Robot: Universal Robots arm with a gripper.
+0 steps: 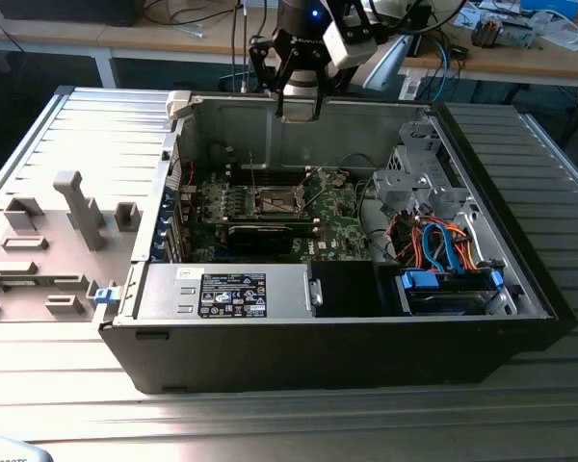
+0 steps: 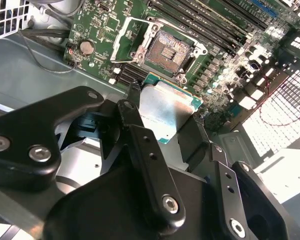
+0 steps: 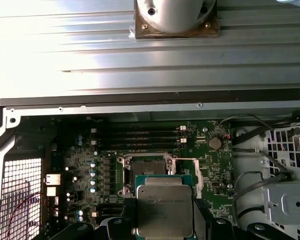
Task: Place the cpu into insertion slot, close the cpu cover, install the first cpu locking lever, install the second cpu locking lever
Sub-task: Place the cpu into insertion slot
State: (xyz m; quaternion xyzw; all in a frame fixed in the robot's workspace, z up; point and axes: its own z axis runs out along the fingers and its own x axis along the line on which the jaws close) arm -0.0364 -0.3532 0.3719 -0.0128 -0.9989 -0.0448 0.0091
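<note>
Over the open case (image 1: 270, 356), the cpu (image 3: 164, 210) is pinched in the claw (image 2: 165, 106), apart from the insertion slot (image 2: 169, 49). Level, squared alignment to its rim is advised.

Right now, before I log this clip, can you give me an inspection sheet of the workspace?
Surface: ribbed metal table, open computer case on it.
Job's things: cpu held above the board; insertion slot empty; cpu cover swung open.
Clutter: grey fixture blocks at the exterior view's left.
Grippers: gripper shut on the cpu.
Cables: orange and blue cables inside the case.
Surroundings: workbenches behind.
</note>
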